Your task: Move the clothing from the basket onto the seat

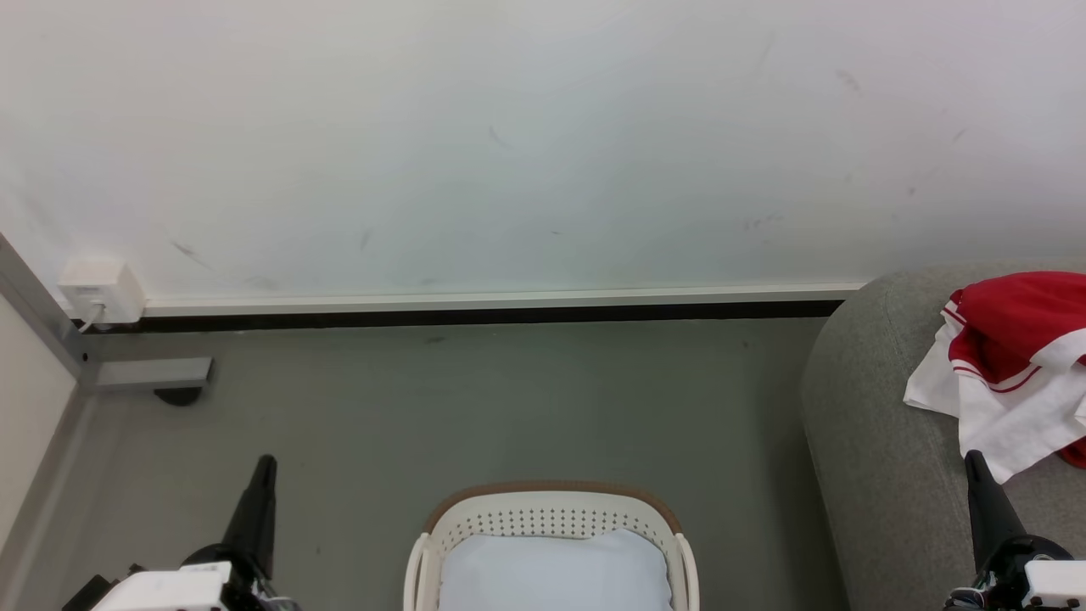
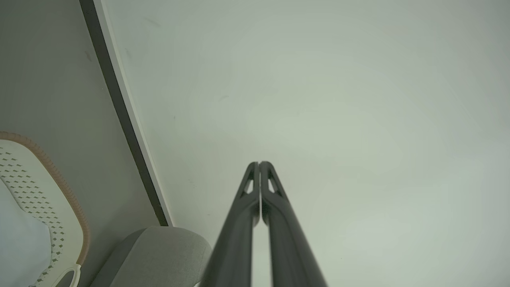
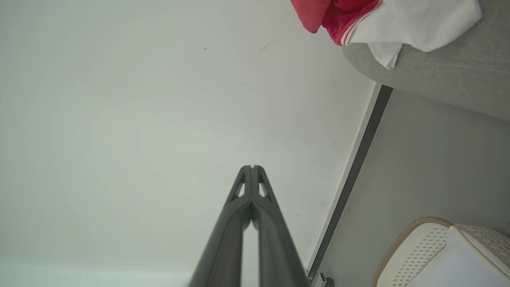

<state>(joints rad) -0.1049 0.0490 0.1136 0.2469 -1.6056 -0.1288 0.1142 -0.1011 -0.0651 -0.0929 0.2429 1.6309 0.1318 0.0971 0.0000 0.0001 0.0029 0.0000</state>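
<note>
The red and white clothing (image 1: pixel 1014 365) lies crumpled on the grey seat (image 1: pixel 882 458) at the right edge of the head view; it also shows as the clothing (image 3: pixel 382 20) atop the seat (image 3: pixel 446 75). The white basket (image 1: pixel 551 513) with a brown rim stands on the floor at bottom centre, a pale blue-white pad (image 1: pixel 556 573) inside it. My left gripper (image 1: pixel 266 462) is shut and empty at the lower left, pointing at the wall; the left gripper (image 2: pixel 259 163) has its tips together. My right gripper (image 1: pixel 974 458) is shut and empty just below the clothing's hem; the right gripper (image 3: pixel 252 167) faces the wall.
A white wall with a dark skirting strip (image 1: pixel 475 316) runs behind the grey floor (image 1: pixel 509 407). A white socket box (image 1: pixel 102 291) sits at the left corner beside a grey frame foot (image 1: pixel 153 373). The basket (image 2: pixel 44 207) and seat corner (image 2: pixel 159 255) show beside my left fingers.
</note>
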